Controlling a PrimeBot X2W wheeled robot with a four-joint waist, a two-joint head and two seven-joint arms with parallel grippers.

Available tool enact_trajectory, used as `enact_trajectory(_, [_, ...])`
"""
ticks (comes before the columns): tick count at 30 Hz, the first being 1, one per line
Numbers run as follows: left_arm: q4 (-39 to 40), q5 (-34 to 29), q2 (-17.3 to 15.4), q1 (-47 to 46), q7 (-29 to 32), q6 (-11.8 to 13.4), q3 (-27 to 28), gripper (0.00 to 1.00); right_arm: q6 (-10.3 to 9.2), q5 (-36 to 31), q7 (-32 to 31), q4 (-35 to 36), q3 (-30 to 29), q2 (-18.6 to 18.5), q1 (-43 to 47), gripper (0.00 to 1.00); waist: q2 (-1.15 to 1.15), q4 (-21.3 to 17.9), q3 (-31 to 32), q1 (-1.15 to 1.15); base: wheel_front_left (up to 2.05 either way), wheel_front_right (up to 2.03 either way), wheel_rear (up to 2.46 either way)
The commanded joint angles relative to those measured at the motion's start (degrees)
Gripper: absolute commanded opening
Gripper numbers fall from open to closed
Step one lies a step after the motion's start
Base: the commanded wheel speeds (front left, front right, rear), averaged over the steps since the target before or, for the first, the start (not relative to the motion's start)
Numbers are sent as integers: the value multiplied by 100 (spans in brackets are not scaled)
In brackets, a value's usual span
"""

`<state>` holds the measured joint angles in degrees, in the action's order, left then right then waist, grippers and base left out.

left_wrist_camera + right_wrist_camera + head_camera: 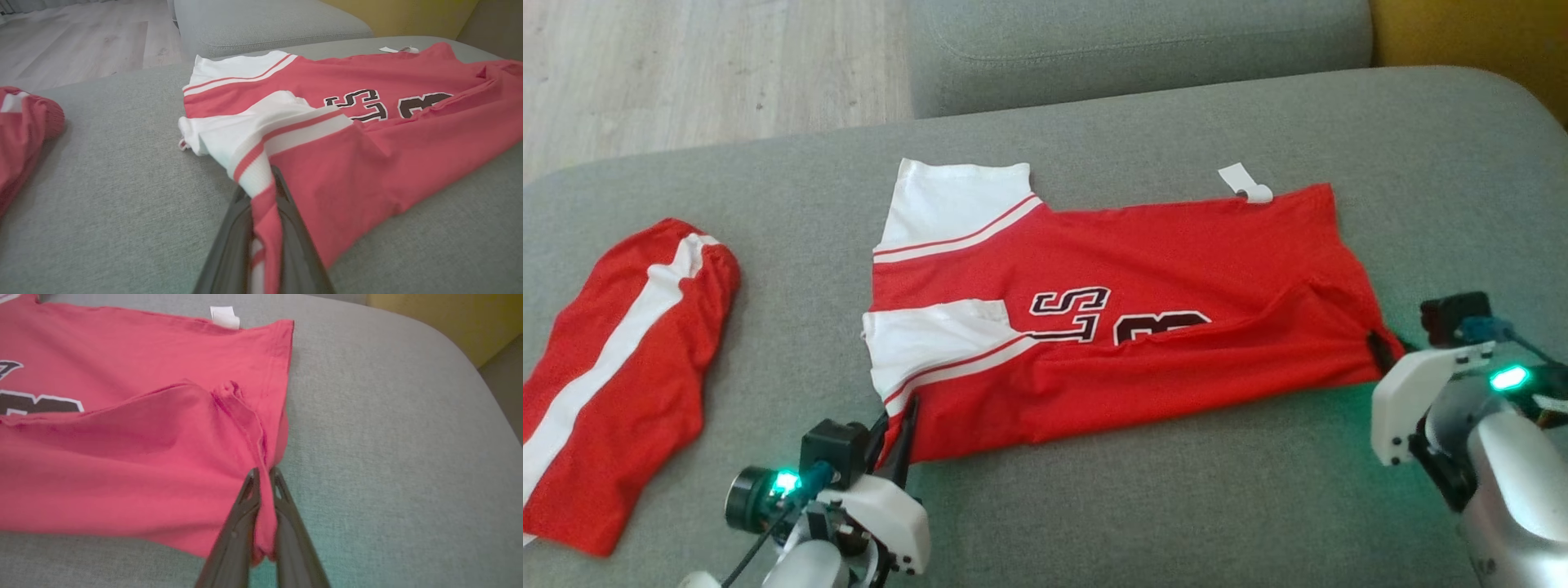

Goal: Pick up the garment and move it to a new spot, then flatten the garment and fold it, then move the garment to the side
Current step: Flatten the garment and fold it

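Garment, a red jersey with white sleeve panels and dark, white-edged characters on it, lies spread across the middle of a grey sofa cushion, sleeves toward the robot's left and hem toward its right; its near long edge is lifted and drawn over the body as a flap, which covers the lower part of the characters; a small white tag sticks out from the far edge near the hem. The left gripper is at the near sleeve-side corner, its dark fingers closed together with a strip of red and white striped fabric pinched between them, which shows plainly in the left wrist view; the right gripper is at the near hem-side corner, its jaws likewise pressed together on a bunched fold of red cloth, with creases running from the pinch into the flap. A second red piece with a white stripe lies on the same cushion, well apart from the jersey on the robot's left; pale wooden floor and another grey cushion lie beyond.
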<state>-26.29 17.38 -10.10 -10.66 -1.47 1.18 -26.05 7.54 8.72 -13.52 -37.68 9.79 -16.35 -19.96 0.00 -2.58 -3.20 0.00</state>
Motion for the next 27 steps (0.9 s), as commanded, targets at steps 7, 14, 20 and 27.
enact_trajectory(7, [346, 63, -70, -391, -141, 135, 237, 100, -5, -429, 1, 1354, -523, 145, -46, 100, 0, -47, -138, 0, 0, 0, 0])
enact_trajectory(14, [601, 151, -74, -788, -708, 138, 464, 100, -5, -809, 423, 2056, -895, 408, -183, 100, 0, -112, -322, 0, 0, 0, 0])
enact_trajectory(20, [706, 188, -232, -1377, -715, 9, 582, 100, -5, -922, 587, 2211, -892, 500, -468, 100, 0, -236, -616, 0, 0, 0, 0])
enact_trajectory(27, [454, 268, -572, -2548, -26, -495, 535, 100, -5, -939, 666, 2214, -735, 519, -1022, 100, 0, -444, -1142, 0, 0, 0, 0])
